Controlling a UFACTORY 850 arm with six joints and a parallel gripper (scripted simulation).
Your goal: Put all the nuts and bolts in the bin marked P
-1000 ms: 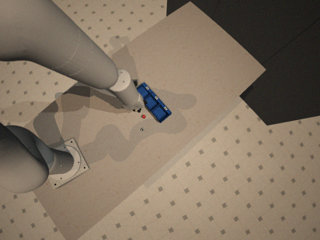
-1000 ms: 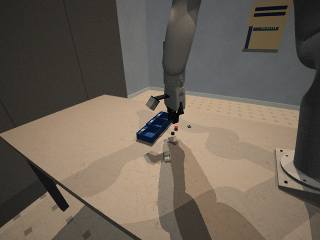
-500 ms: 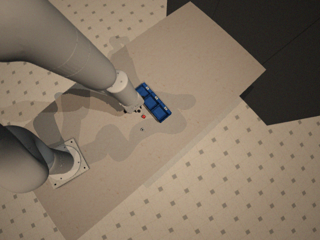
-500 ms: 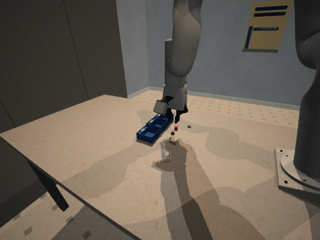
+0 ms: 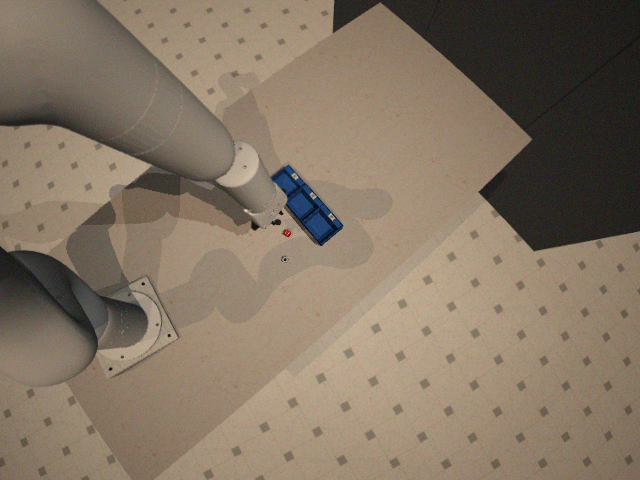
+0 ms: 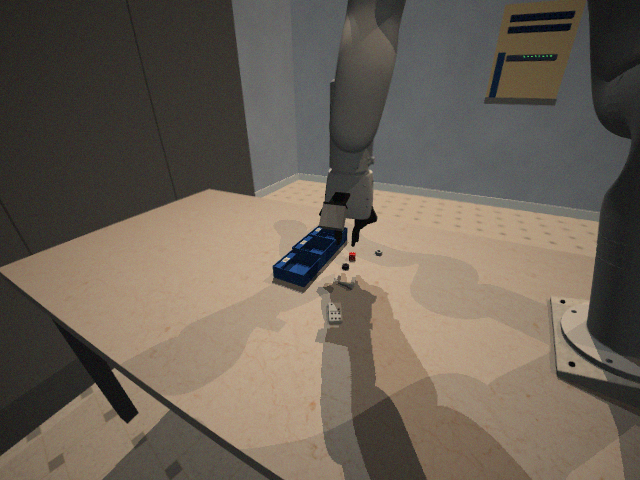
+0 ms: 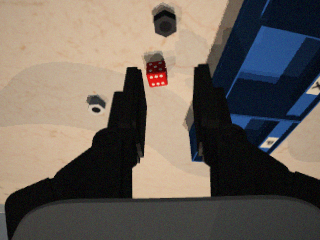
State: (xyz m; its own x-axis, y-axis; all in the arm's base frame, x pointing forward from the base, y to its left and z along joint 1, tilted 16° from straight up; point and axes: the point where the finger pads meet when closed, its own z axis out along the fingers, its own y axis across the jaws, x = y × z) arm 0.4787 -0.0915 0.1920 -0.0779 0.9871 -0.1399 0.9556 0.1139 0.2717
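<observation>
My gripper (image 7: 168,85) is open and empty, hovering low over the table beside the blue row of bins (image 7: 267,60). A red die (image 7: 156,74) lies on the table just beyond and between the fingertips, not held. A black nut (image 7: 164,20) lies further ahead and a silver nut (image 7: 96,103) lies to the left. In the exterior view the gripper (image 6: 347,236) hangs next to the bins (image 6: 310,255), with the red die (image 6: 352,255), black nut (image 6: 345,266), silver nut (image 6: 377,252) and a grey bolt (image 6: 345,283) on the table. The bin labels are too small to read.
A white domino-like block (image 6: 334,313) lies nearer the front of the table. The arm's base plate (image 5: 136,325) stands on the table near its edge. From above, the arm hides the gripper; the bins (image 5: 306,205), die (image 5: 287,233) and silver nut (image 5: 284,258) show.
</observation>
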